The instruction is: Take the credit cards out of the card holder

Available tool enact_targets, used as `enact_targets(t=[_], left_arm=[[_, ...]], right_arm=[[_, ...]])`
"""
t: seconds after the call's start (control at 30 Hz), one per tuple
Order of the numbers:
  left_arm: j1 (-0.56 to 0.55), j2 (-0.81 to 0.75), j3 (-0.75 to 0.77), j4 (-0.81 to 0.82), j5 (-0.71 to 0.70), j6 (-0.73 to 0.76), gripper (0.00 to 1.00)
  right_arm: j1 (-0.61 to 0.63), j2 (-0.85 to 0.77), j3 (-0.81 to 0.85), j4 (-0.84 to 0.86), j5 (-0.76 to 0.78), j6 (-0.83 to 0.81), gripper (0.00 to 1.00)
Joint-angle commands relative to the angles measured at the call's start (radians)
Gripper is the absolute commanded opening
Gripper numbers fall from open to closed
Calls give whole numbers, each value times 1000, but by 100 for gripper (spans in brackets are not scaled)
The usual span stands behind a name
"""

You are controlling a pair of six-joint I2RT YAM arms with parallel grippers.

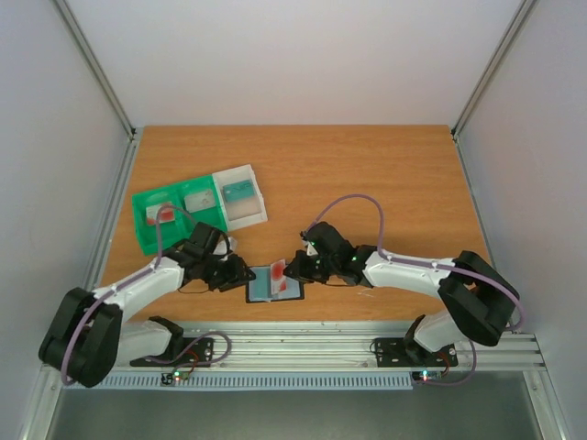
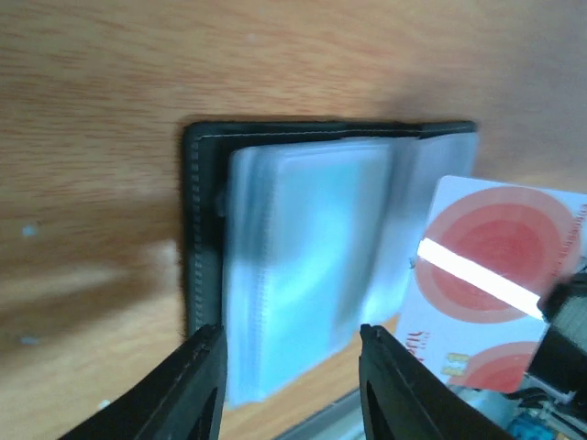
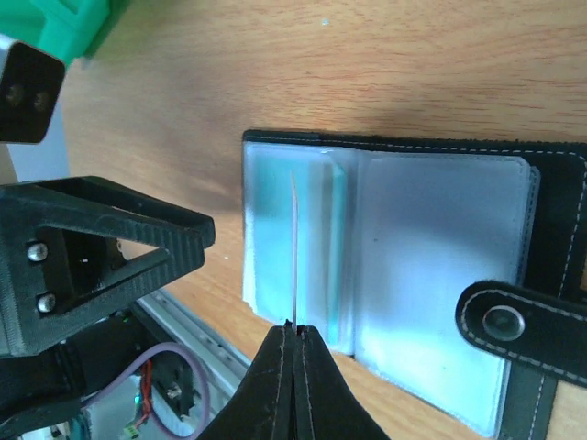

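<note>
I have pulled one card clear of the holder. My right gripper is clenched on the right edge of a thin white card with red round blotches, and holds it over the flat black bifold card holder. The holder lies open on the wooden tabletop, close to its near edge and between the two arms, with its pale blue-grey pockets facing up. My left gripper is released, its jaws apart over the near edge of the holder's other page.

As I judge it, the next move needs the left gripper to take the card from the right one, which then opens. The green plastic compartment tray and the clear-white plastic box behind already hold cards, so I take one of them as the drop.

The card's far end is out of the pocket, though the right wrist view shows it edge-on. The left wrist view is blurred and cuts the card off at the right edge. A teal strip beside the card may be another card. I cannot count what remains, or tell whether the left fingers touch the holder.
</note>
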Motion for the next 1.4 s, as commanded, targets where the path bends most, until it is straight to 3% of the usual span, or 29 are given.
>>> enact_targets(t=[0.0, 0.17, 0.27, 0.53, 0.7, 0.87, 1.17, 1.37], left_arm=[[-5, -114, 43, -25, 33, -51, 46], [-5, -217, 46, 37, 102, -131, 62], [-5, -281, 33, 101, 134, -201, 67], [-5, -382, 16, 160, 148, -274, 68], [-5, -394, -28, 333, 206, -360, 66], [-5, -401, -48, 433, 226, -421, 50], [-5, -396, -79, 538, 254, -461, 2], [-5, -412, -76, 555, 281, -458, 0]], right_arm=[[-5, -74, -10, -34, 15, 25, 1], [-6, -142, -26, 10, -15, 73, 1], [-5, -183, -35, 41, -23, 101, 1], [-5, -281, -80, 188, -53, 165, 1], [-4, -296, -102, 296, -85, 210, 1], [-3, -288, -122, 374, -102, 239, 1], [-1, -264, -141, 416, -117, 242, 1], [-1, -308, -134, 309, -115, 148, 9]])
